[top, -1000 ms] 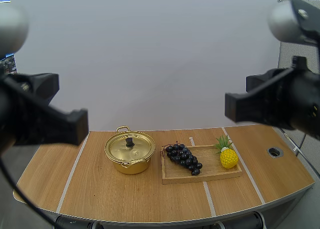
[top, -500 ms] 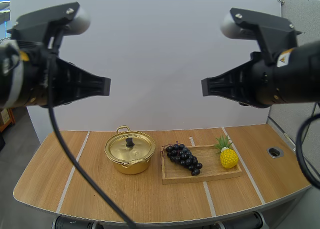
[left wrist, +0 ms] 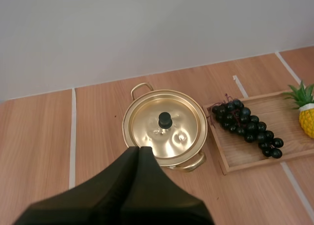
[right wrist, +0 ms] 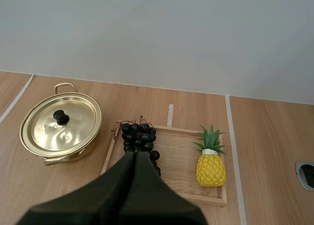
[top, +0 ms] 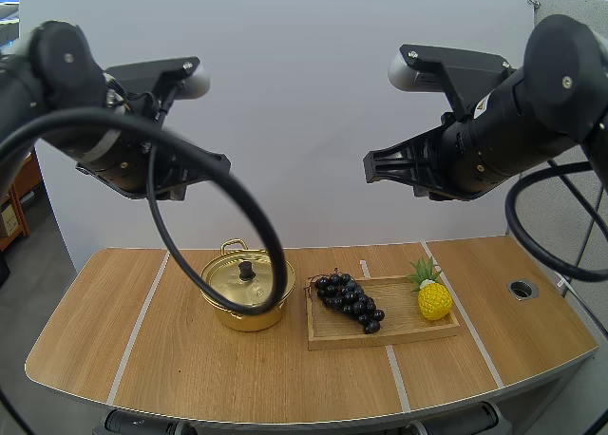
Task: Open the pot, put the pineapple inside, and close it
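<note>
1. High view: the pot (top: 247, 302), lid (top: 231, 281) on, stands on the table (top: 190, 373) under my left arm (top: 114, 150). The pineapple (top: 434, 299) lies on its side at the right end of the wooden tray (top: 389, 333), under my right arm (top: 503, 131).
2. Left wrist view: the left hand (left wrist: 139, 149), fingers pressed together and empty, hangs high, with the lid's knob (left wrist: 165, 120) straight ahead and below.
3. Right wrist view: the right hand (right wrist: 131, 154), likewise closed and empty, hangs over the grapes (right wrist: 140, 136). The pineapple lies to its right, so the left arm looks better placed for the lid.
</note>
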